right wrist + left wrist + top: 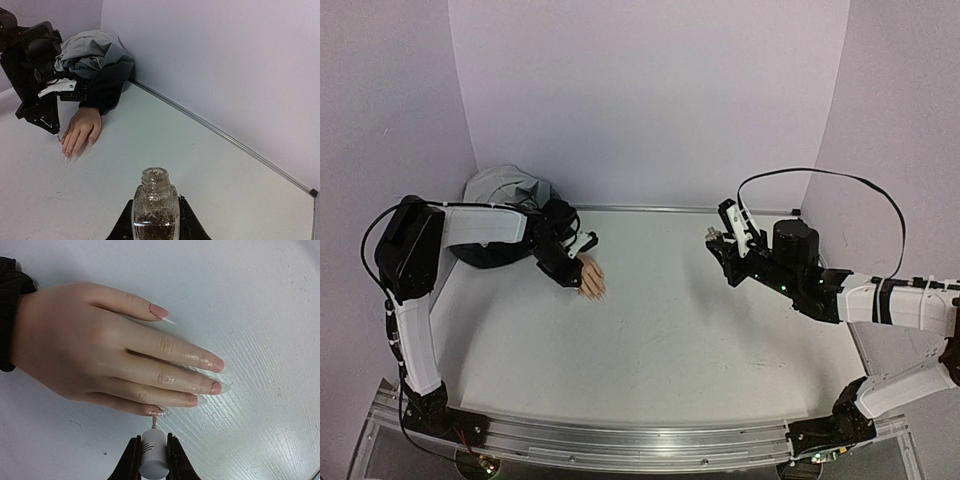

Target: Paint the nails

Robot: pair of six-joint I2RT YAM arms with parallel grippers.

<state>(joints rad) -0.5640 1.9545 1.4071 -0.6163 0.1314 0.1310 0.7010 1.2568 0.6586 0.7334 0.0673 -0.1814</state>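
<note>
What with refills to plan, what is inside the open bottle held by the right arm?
The clear bottle, uncapped, shows dark glittery polish up to its shoulder. Its base is hidden between the right fingers and below the frame edge, so the bottom cannot be seen.

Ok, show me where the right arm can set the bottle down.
Bare table runs wide between the mannequin hand and the right gripper, and along the near edge. Crowded only in the far-left corner: jacket, left gripper and hand.
</note>
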